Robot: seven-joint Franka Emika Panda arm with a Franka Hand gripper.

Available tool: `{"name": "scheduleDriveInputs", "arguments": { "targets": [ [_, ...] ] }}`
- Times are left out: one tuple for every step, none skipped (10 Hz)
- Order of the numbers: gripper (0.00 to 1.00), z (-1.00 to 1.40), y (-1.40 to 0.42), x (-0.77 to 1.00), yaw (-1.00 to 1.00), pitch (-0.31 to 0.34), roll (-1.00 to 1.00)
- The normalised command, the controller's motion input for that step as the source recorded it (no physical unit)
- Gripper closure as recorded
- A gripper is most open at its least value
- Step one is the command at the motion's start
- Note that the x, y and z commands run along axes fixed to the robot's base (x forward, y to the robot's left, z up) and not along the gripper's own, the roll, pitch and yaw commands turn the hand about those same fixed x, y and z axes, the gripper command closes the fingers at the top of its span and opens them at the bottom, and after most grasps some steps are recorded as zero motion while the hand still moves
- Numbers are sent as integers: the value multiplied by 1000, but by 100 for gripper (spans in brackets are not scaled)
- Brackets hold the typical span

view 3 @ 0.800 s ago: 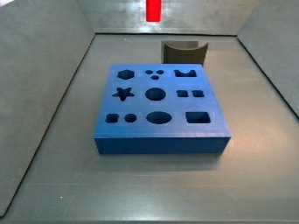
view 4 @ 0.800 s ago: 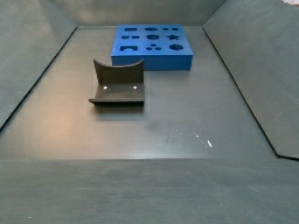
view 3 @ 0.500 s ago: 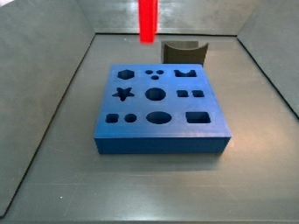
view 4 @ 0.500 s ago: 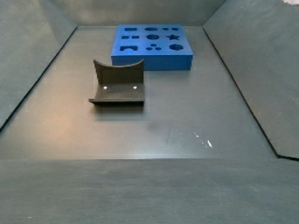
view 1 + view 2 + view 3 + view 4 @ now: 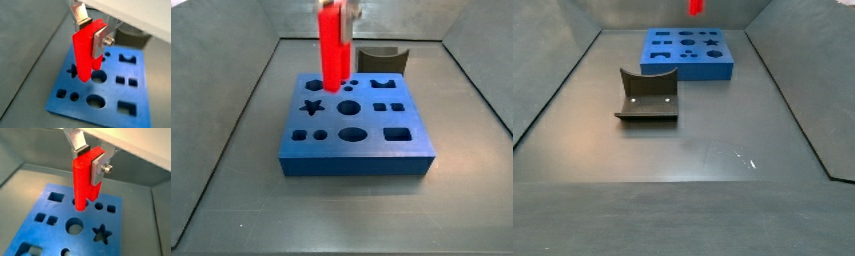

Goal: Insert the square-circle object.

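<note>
The square-circle object (image 5: 87, 50) is a bright red, slim, long plastic piece, hanging upright with its lower end pointing down at the block. In both wrist views it shows as two separate parallel legs (image 5: 85, 178) joined at the top. The gripper (image 5: 91, 30) pinches the red piece near its upper end: one flat silver finger (image 5: 100, 40) presses its side, and another finger (image 5: 77, 142) shows just behind its top. Most of the piece's length hangs free below the fingers.

Beneath it lies the blue rectangular slab with shaped holes (image 5: 358, 140), flat on the grey floor. In a side view the red piece (image 5: 333, 48) stands over the slab's far half, its lower end well above the top face, not touching it. In a side view only its tip (image 5: 696, 7) shows at the upper edge, above the slab (image 5: 690, 52).

The dark grey curved piece (image 5: 648, 97) rests apart from the slab, with bare floor around it. Sloping grey walls (image 5: 231, 140) bound the floor on both sides, leaving open strips beside the slab.
</note>
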Motion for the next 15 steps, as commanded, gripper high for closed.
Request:
{"name": "scheduleDriveInputs", "arguments": {
  "targets": [
    [100,-546,0,0,-1000,0,0],
    [100,-180,0,-83,-1000,0,73],
    [100,0,-23,-260,-863,0,93],
    [100,0,-54,-329,-783,0,93],
    [100,0,-71,-320,-774,0,64],
    [100,-249,0,-177,-951,-36,0],
    [100,-289,0,-134,-1000,-47,0],
    [100,-363,0,-26,-1000,-67,-40],
    [100,-311,0,0,-1000,-60,-27],
    [100,-243,0,0,-1000,-31,-4],
    [100,-74,-57,0,-1000,0,0],
    [100,-40,-83,0,-1000,0,1],
    [100,-26,-83,0,-1000,0,10],
    [100,0,-106,0,-1000,0,46],
    [100,-14,-143,0,-957,27,97]
  ]
}}
